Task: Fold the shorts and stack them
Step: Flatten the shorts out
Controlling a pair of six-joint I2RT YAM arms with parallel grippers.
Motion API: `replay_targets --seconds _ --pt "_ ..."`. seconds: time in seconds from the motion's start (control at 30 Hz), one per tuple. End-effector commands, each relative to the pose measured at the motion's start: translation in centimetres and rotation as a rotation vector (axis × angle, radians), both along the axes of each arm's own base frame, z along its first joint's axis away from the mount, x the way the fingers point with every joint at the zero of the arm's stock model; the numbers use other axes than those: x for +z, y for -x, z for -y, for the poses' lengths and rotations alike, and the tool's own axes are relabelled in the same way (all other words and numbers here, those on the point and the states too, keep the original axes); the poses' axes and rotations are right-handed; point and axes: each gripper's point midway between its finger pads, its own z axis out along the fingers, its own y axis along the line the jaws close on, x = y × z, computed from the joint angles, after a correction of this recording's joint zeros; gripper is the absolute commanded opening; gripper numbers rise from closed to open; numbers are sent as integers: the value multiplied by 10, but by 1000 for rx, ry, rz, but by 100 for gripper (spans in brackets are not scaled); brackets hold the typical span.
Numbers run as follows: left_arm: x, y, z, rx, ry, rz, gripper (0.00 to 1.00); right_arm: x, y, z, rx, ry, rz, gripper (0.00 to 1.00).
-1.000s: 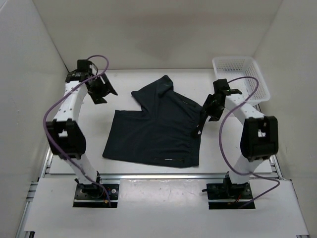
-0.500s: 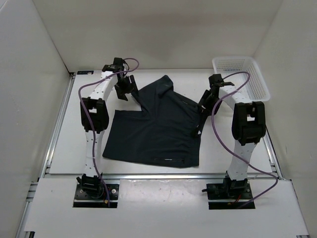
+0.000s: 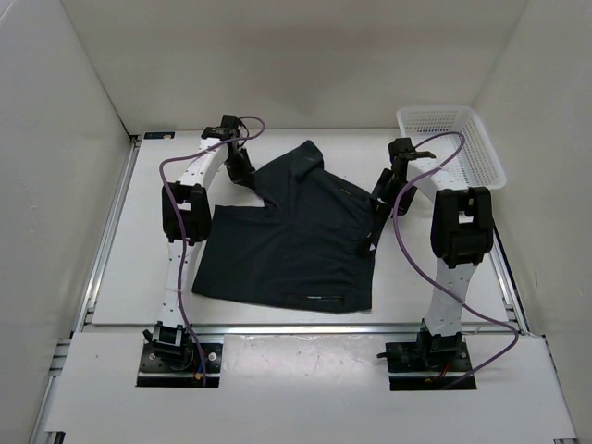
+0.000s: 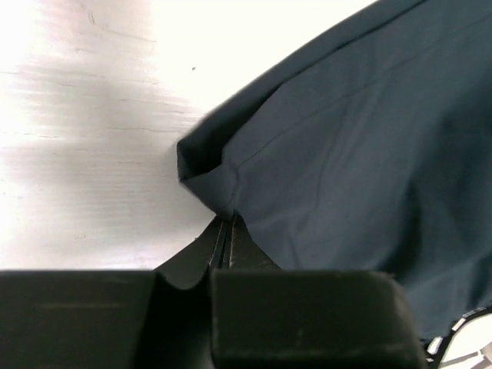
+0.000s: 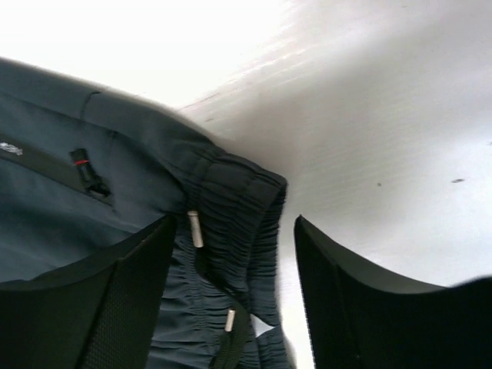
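The dark navy shorts (image 3: 296,250) lie spread flat mid-table, one leg pointing to the far side and the waistband at the right. My left gripper (image 3: 242,172) is at the far-left hem corner. In the left wrist view its tips (image 4: 227,224) are pressed together on the folded corner of the shorts (image 4: 354,138). My right gripper (image 3: 379,202) stands over the far end of the waistband. In the right wrist view it (image 5: 234,261) is open, with the gathered waistband (image 5: 238,207) and a drawstring tip (image 5: 196,228) between its fingers (image 5: 354,300).
A white mesh basket (image 3: 462,148) stands at the far right corner of the table, just beyond the right arm. White walls close in the left, far and right sides. Purple cables loop over both arms.
The left arm has swung in from the left side to the far-left hem corner and shut there. The right gripper has shifted slightly along the waistband and widened a little.
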Motion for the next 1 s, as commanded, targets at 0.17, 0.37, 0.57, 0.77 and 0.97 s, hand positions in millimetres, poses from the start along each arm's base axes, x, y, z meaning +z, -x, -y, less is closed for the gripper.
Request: replay_targets --seconds 0.17,0.37,0.57,0.77,0.97 --pt "54 10 -33 55 -8 82 10 6 -10 19 51 110 9 87" --pt "52 22 -46 47 -24 61 10 -9 -16 3 101 49 3 78" --pt "53 28 -71 63 -11 46 10 -13 -33 -18 137 26 57 61" --pt "50 45 -103 106 -30 14 10 -20 -52 -37 148 5 75 2" --pt "48 81 -132 181 -73 -22 10 -25 -64 -50 140 24 72 0"
